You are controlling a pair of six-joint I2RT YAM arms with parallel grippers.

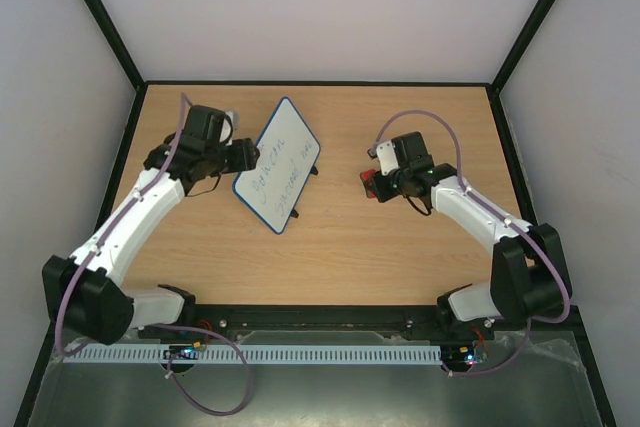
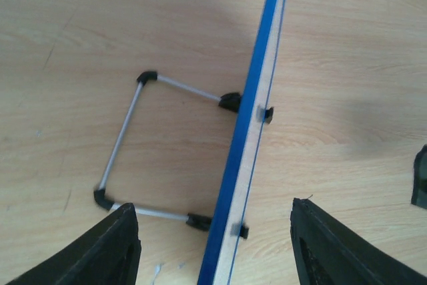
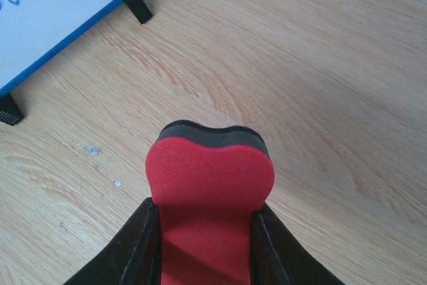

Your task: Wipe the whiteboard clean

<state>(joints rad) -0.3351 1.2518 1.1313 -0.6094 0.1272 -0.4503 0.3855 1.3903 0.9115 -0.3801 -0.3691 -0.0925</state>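
1. Standing tilted on its stand (image 2: 122, 137), left of centre, the whiteboard (image 1: 278, 162) is bearing handwriting, its long axis running near-to-far on a slight diagonal.
2. Left gripper (image 1: 247, 155) is hovering at the board's left edge, fingers (image 2: 107, 251) apart, straddling the rim without touching.
3. Right gripper (image 1: 372, 185) is clamping the eraser (image 3: 210, 171), near but apart. The written face is lying to its left.
4. Judgement: wiping is calling for a leftward reach.

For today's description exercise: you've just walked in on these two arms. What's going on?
The whiteboard stands on its wire stand, handwriting unerased. The left pincer is open, a finger either side of the board's top edge, not gripping. The right pincer holds a red eraser, off to the board's right, not touching it.
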